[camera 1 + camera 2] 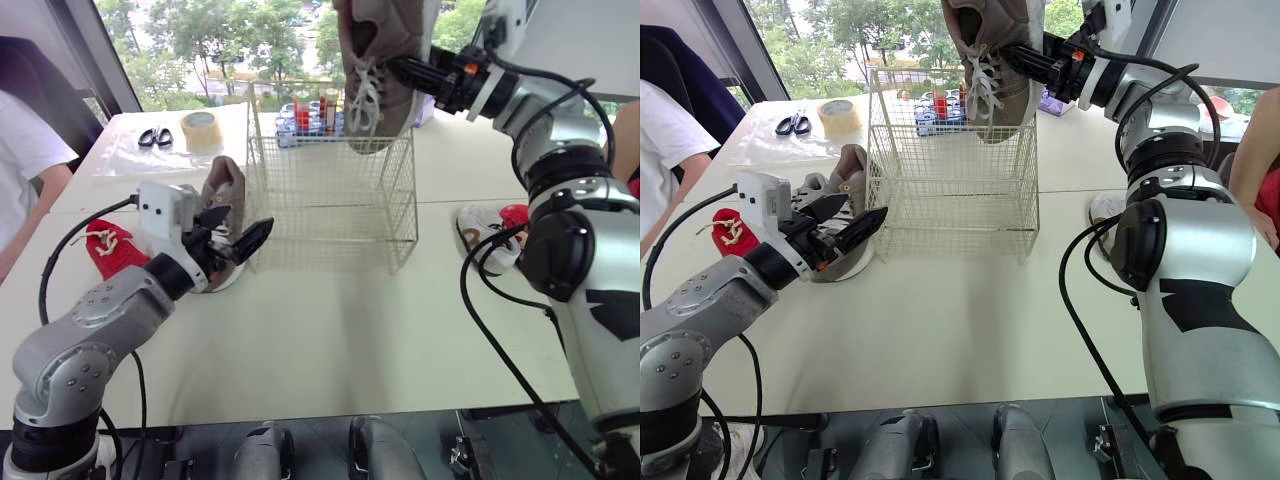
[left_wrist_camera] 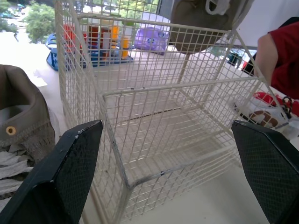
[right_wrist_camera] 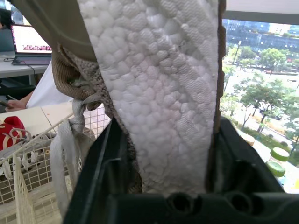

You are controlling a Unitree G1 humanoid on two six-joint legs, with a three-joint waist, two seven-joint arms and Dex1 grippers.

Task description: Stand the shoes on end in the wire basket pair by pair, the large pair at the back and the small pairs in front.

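A white table stands before a large window showing sunlit green trees.

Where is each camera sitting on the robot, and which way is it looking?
Left eye view: on the head, looking forward and down at the table and wire basket; both arms show, left claw open, right claw holding the brown shoe up.
Right eye view: beside it, same scene and arms.
Left wrist view: on the left wrist, facing the basket between its two black fingers.
Right wrist view: on the right wrist, facing the shoe's white sole clamped in its claw.
Shared: all four show basket and held shoe.
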